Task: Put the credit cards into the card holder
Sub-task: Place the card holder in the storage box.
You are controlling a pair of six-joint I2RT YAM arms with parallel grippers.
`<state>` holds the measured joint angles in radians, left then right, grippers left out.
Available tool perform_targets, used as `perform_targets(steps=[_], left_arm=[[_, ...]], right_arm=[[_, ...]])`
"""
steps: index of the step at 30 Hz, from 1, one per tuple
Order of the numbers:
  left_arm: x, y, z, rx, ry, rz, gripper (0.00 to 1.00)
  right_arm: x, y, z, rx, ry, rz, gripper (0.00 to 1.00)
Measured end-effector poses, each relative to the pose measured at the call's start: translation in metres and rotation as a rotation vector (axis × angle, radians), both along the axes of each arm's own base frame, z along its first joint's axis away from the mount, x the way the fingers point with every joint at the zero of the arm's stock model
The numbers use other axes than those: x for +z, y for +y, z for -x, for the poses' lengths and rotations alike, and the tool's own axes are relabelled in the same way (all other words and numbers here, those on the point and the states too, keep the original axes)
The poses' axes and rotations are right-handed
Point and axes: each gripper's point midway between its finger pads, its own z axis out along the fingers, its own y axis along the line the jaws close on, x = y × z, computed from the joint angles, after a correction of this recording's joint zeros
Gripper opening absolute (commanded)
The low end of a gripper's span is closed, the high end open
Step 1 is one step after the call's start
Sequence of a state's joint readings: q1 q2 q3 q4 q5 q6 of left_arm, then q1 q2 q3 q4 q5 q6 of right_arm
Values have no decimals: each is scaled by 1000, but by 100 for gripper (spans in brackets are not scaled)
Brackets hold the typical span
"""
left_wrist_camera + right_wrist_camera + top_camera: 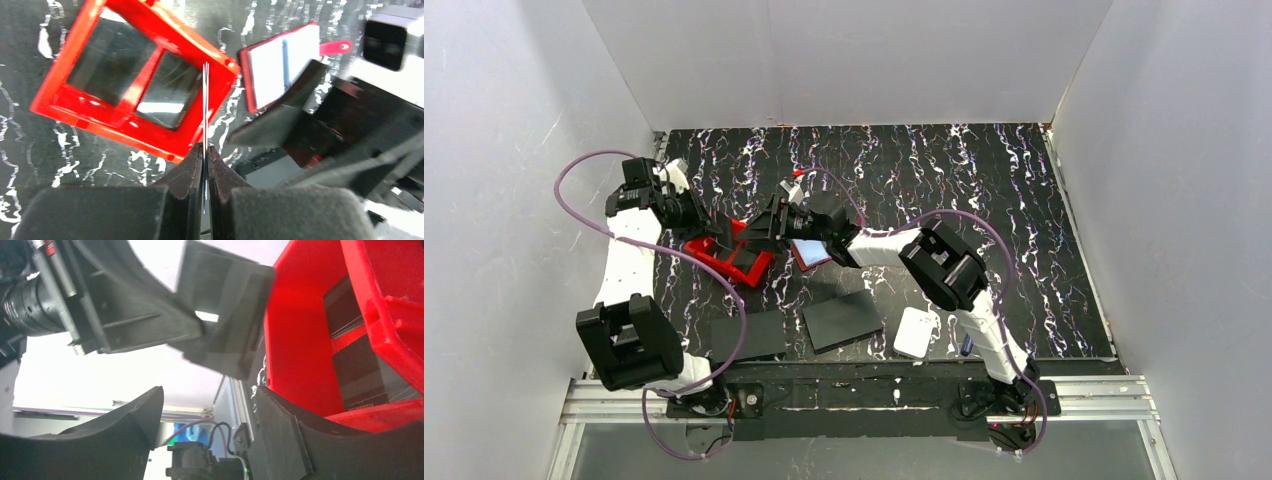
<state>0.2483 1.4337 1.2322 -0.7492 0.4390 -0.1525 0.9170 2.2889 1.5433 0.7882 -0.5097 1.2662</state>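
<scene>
My left gripper is shut on a thin credit card, seen edge-on and sticking up over the red bin. In the right wrist view that same card shows as a flat grey rectangle pinched by the left gripper's fingers. Just below the card, my right gripper is open with nothing between its jaws. The card holder lies open on the table to the right of the bin, with pale cards inside and a small red tab. From above, both grippers meet over the bin, the card holder just right of them.
A bright red two-compartment bin sits under the grippers. Two black flat sheets lie near the front edge, with a white rounded pad to their right. White walls enclose the marbled black table.
</scene>
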Motion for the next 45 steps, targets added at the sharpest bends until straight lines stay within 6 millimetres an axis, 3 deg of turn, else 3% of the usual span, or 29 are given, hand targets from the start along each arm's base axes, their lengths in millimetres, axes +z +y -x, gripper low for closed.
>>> perform_targets(steps=[5,10,16,20,23,30,34,45], left_arm=[[25,-15,3,4,-59,110,0],[47,-25,3,9,-115,200,0],[48,-35,6,1,-109,269,0],[50,-37,5,1,-117,292,0],[50,-36,4,3,-116,290,3],[49,-36,7,16,-98,304,12],[47,-36,9,29,-85,330,1],[27,-24,26,78,3,230,0]], right_arm=[[-10,2,-1,2,123,-37,71],[-2,0,-1,2,161,-81,55],[30,-4,1,23,169,-208,34],[30,-5,0,27,200,-239,19],[29,-8,0,25,223,-256,2],[37,-17,2,23,236,-318,1],[38,-18,2,30,241,-325,1],[16,-13,13,52,275,-281,1]])
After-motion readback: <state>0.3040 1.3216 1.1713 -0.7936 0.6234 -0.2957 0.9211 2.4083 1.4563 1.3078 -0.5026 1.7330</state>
